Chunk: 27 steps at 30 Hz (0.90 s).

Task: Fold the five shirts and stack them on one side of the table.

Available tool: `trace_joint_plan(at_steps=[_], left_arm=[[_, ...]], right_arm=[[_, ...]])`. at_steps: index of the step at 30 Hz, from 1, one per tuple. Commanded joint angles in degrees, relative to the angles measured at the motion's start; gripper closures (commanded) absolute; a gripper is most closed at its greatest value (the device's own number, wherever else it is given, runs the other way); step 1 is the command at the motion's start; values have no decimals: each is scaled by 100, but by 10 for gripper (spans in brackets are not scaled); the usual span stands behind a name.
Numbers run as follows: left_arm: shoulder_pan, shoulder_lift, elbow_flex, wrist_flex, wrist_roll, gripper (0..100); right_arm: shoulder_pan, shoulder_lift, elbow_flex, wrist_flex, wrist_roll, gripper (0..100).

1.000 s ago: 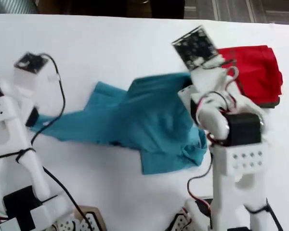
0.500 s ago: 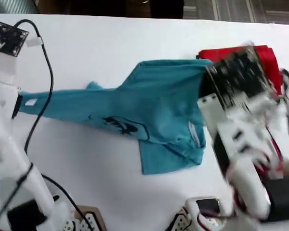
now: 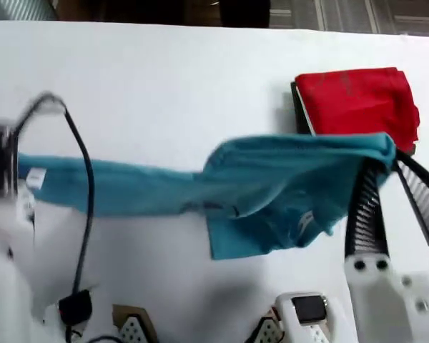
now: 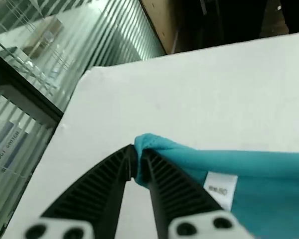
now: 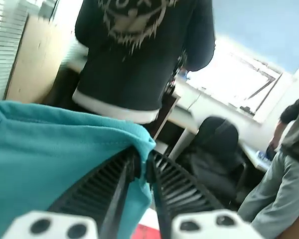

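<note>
Two ends of the teal shirt [image 3: 272, 179] are pinched: left gripper [image 4: 138, 160] and right gripper [image 5: 143, 165] each clamp tight on fabric.

Bright, even light — soft shadows

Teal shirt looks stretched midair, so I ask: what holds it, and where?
Left gripper pinches the teal shirt near its label; right gripper pinches the opposite corner.
</note>
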Motion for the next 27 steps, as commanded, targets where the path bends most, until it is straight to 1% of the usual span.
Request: trace_joint_plan(at_steps=[1, 7, 14, 18, 23, 27], left_arm=[[26, -343, -163, 79, 211, 973], [26, -809, -338, 26, 475, 973], [9, -862, -602, 9, 475, 973], [9, -862, -593, 0, 484, 973], [9, -853, -585, -88, 484, 973], [9, -844, -576, -114, 484, 973]], right_arm=[[48, -84, -237, -4, 0, 980], [13, -374, -396, 13, 0, 980], [22, -734, -387, -22, 35, 980], [40, -725, -378, -479, 62, 980], [40, -356, -387, -1086, 571, 980], [40, -224, -387, -1279, 738, 980]])
